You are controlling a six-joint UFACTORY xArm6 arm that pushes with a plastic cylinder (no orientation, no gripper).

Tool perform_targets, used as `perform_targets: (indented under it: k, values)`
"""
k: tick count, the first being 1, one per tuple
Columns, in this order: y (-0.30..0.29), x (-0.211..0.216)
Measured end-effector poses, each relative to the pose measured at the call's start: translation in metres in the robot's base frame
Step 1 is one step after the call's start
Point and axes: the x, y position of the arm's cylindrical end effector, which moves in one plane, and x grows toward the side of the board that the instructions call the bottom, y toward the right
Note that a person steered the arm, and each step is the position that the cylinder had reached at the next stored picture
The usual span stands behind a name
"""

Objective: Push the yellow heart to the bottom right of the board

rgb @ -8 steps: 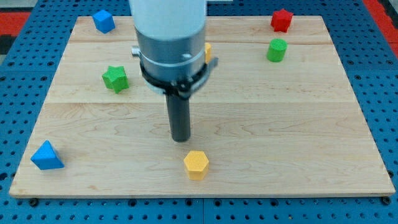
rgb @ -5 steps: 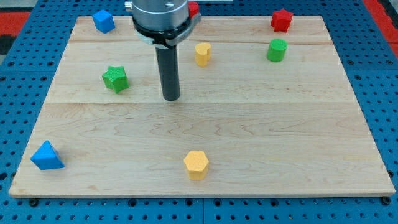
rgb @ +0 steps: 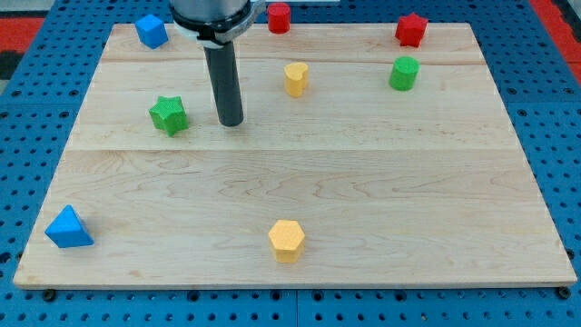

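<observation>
The yellow heart sits on the wooden board in the upper middle. My tip rests on the board to the left of and slightly below the heart, clearly apart from it. The tip stands between the heart and the green star, closer to the star. Nothing touches the tip.
A yellow hexagon lies near the bottom edge. A blue triangle is at the bottom left. A blue block is at the top left, a red cylinder at the top middle, a red star and a green cylinder at the top right.
My tip has moved up and to the left, from just above the yellow hexagon to beside the green star. The arm no longer hides the yellow heart and the red cylinder. No block has moved.
</observation>
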Motion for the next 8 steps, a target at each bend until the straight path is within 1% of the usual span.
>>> perform_targets:
  k: [1, 2, 3, 4, 5, 6, 7, 8]
  values:
    - [-0.004, -0.033]
    - [0.014, -0.054]
    - [0.048, -0.070]
    - [0.065, -0.091]
    - [0.108, -0.067]
    - [0.146, -0.056]
    - [0.162, -0.058]
    - [0.198, -0.029]
